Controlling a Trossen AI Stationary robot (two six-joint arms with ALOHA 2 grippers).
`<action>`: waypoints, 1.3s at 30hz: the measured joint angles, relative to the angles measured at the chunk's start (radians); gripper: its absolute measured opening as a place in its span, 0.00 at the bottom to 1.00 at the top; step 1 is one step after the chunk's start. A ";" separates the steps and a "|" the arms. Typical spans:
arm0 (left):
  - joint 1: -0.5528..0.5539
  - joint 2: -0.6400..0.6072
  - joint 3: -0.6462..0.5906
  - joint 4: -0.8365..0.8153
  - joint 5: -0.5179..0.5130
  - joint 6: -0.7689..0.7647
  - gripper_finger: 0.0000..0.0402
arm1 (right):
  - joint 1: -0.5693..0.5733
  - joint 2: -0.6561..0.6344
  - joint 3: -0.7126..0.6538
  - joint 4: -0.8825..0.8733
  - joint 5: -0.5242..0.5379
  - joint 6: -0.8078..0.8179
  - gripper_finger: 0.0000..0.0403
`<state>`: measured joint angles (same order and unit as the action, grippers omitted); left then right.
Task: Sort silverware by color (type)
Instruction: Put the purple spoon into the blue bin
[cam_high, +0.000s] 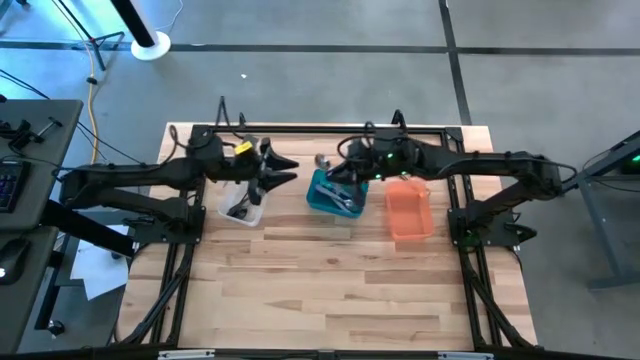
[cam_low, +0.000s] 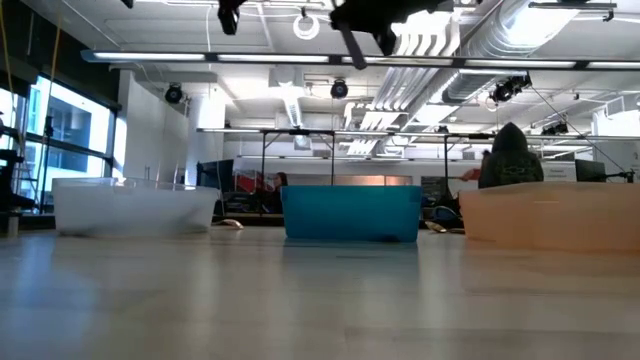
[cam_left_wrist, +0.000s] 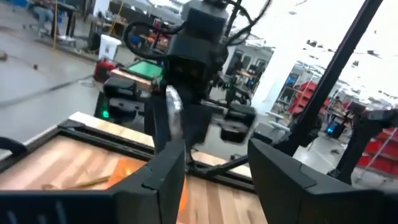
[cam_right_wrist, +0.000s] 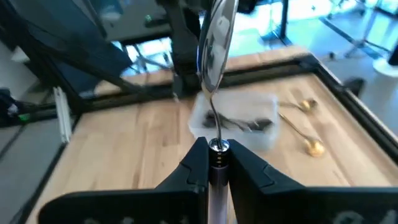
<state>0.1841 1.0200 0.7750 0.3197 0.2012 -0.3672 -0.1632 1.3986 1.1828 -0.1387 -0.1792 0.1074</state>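
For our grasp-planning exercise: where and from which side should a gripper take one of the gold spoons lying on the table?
Grip a gold spoon at mid-handle, coming straight down from above with the fingers across the thin stem. It lies flat on the wood table, so only its sides offer purchase, and the rounded bowl would slip.

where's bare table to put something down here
The wide wooden table in front of the three bins is bare between the arm frames. The far edge is crowded: clear bin, teal bin, orange bin, both grippers above them, right gripper holding a silver spoon, and gold spoons behind.
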 joint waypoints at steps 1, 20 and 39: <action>0.000 -0.020 -0.001 -0.019 0.000 0.017 0.41 | -0.006 -0.020 0.000 -0.036 0.005 -0.009 0.05; 0.000 -0.198 -0.145 0.063 -0.092 0.066 0.41 | -0.004 -0.471 -0.427 0.163 0.134 0.139 0.05; 0.000 -0.198 -0.145 0.067 -0.113 0.083 0.41 | -0.004 -0.456 -0.446 0.206 0.121 0.146 0.05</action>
<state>0.1841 0.8215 0.6300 0.3866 0.0879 -0.2840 -0.1677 0.9428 0.7368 0.0668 -0.0579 0.2539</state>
